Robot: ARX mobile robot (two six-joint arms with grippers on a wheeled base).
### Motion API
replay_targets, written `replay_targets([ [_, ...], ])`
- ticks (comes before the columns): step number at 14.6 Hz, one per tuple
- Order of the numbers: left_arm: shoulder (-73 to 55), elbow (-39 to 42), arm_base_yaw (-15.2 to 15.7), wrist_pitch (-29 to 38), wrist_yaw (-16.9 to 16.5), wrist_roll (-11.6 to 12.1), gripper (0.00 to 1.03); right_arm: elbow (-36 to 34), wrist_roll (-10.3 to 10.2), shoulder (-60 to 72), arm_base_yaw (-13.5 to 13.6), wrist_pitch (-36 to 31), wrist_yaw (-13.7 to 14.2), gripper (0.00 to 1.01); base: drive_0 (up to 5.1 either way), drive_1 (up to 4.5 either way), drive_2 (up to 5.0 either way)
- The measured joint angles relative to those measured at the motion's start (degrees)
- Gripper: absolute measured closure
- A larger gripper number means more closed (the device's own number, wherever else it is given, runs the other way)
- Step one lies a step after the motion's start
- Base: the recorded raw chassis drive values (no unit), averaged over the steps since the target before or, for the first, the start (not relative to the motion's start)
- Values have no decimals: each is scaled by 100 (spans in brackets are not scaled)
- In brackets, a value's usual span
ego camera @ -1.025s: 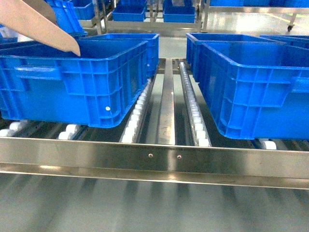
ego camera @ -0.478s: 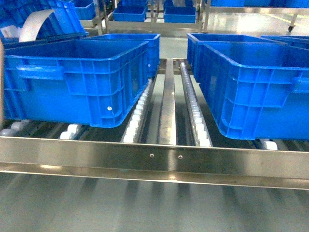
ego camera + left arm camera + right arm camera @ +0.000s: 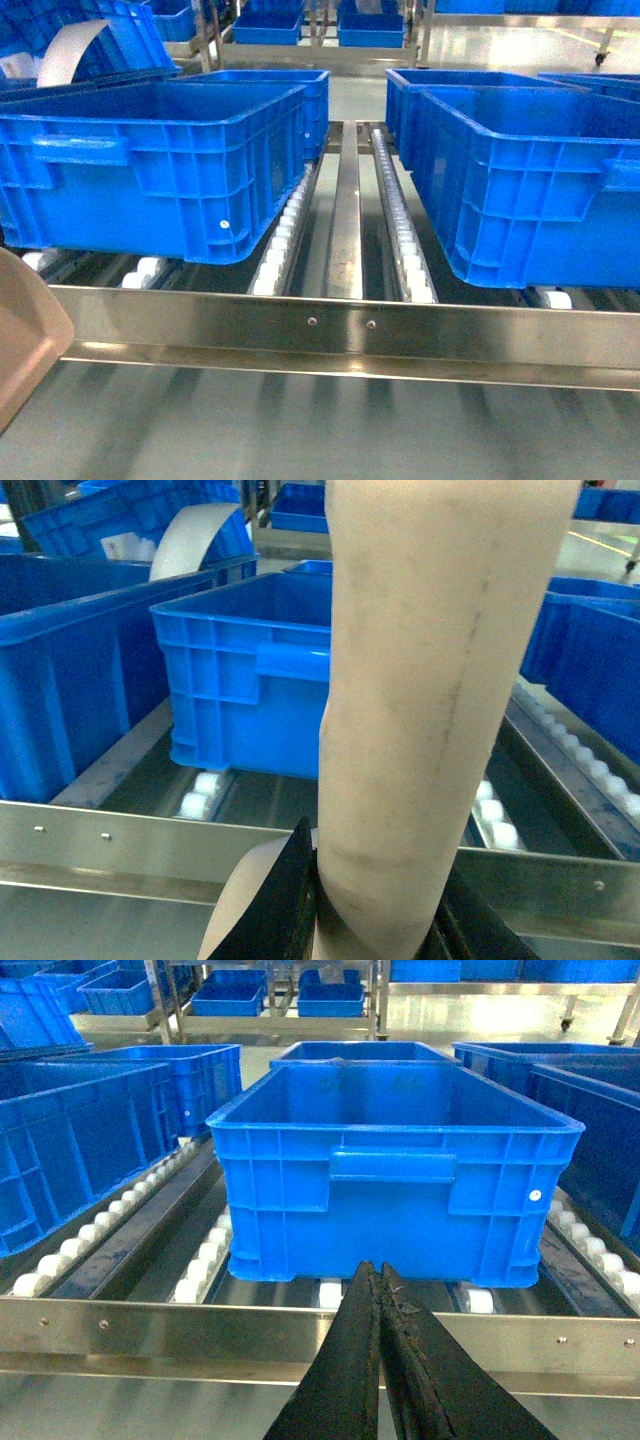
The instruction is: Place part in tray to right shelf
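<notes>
My right claw [image 3: 380, 1275] is hanging pressed together, gripping nothing. My left claw [image 3: 375, 920] is clamping the tray [image 3: 440, 680] handle before the right shelf [image 3: 340, 328]; beyond, blue crates [image 3: 160, 160] are sitting. Part: not visible.

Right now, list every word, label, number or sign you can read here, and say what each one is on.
None: no view shows any readable text.
Small round white sticker on the left blue crate: too small to show any print.
Same kind of sticker on the right blue crate: also unreadable.
Steel front rail: two screws only, no marking.
</notes>
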State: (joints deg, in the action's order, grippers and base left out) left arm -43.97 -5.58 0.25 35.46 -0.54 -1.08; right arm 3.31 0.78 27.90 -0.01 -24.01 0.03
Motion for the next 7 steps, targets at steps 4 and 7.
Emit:
replay_targets([
  [4,968,282,-22,-553,57,7,86,-260,-2,-608,0,258,-2,99,0,0,0],
  [7,1360,490,-22,-575,59,7,86,-260,-13,-1069,0,619,0,99,0,0,0],
])
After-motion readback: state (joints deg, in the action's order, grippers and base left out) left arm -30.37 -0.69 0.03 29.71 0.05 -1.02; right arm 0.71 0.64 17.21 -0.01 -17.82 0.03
